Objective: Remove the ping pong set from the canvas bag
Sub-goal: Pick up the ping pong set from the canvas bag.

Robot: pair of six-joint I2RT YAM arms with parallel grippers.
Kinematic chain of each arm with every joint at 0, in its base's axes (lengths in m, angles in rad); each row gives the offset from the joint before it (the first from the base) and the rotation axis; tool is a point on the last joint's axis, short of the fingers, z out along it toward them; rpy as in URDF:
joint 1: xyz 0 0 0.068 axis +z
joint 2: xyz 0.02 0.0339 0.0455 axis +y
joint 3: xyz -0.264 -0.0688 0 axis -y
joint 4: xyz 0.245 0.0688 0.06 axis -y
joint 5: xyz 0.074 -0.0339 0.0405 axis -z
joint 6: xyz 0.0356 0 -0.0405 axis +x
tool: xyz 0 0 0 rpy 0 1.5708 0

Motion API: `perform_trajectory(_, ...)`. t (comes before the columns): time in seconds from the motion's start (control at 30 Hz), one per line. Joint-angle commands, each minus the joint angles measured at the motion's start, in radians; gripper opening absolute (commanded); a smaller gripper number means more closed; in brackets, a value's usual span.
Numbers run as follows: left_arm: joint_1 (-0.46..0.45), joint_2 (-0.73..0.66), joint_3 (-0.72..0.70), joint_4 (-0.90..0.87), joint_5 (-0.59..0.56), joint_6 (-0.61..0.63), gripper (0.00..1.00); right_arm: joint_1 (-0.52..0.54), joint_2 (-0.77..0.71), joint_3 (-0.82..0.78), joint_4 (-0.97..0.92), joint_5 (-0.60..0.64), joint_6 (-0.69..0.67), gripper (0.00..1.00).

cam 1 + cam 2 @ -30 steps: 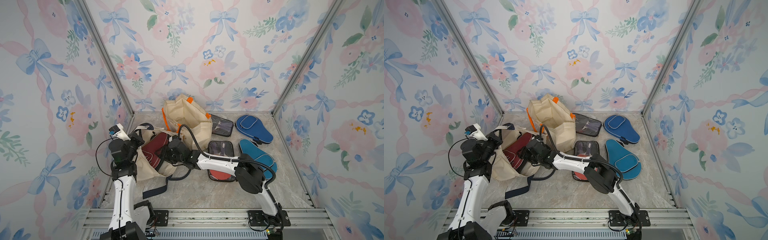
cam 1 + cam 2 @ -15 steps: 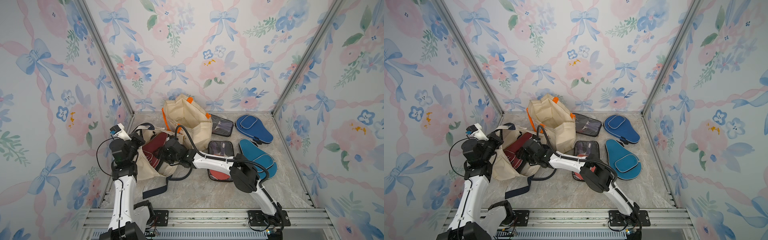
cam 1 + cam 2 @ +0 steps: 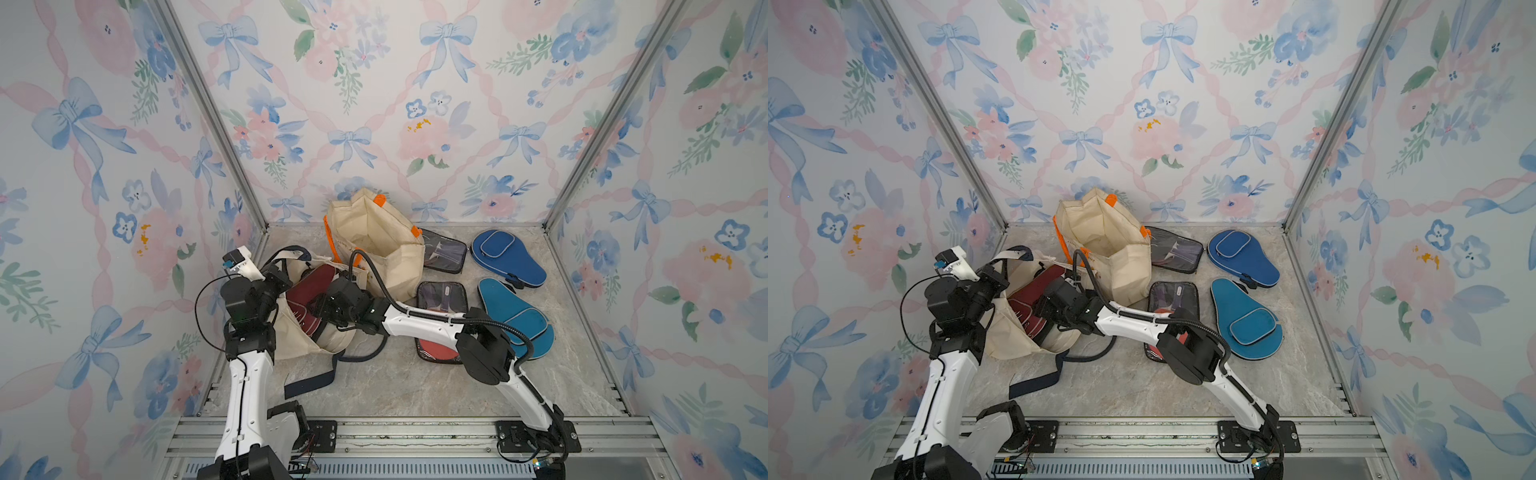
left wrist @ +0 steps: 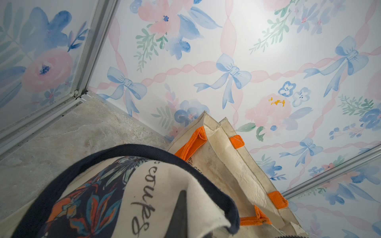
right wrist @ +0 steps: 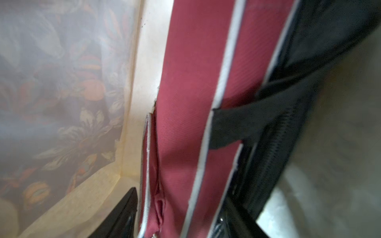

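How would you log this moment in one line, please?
left gripper: shut on floral canvas bag rim | right gripper: inside bag, astride maroon paddle case, grip unclear | case: not yet out

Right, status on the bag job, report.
Left pincer shut on canvas bag rim. Right pincer open, straddling maroon case inside bag. Case not out yet. Black strap crosses it.

Top views: high, looking down, same scene. Wrist views: close on canvas bag [image 4: 92, 206].
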Motion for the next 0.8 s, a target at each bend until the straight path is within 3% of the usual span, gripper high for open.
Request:
perform_trajectory(0.0,-0.012,-0.015,0.003,0.073,0.021,0.003,0.0,-0.006,0.035,0.027,-0.057,0.049,0.01,0.62)
perform_trajectory(0.27,-0.017,-0.008,0.002,0.073,0.019,0.003,0.0,-0.034,0.098,0.118,0.011,0.013,-0.007,0.62)
perform_trajectory(0.67,-0.029,-0.001,0.005,0.073,0.025,0.001,0.0,-0.039,0.052,0.01,0.333,0.038,-0.042,0.6)
perform_trajectory(0.77,-0.029,0.001,0.005,0.073,0.025,0.001,0.0,-0.039,0.072,0.044,0.257,0.035,-0.03,0.59)
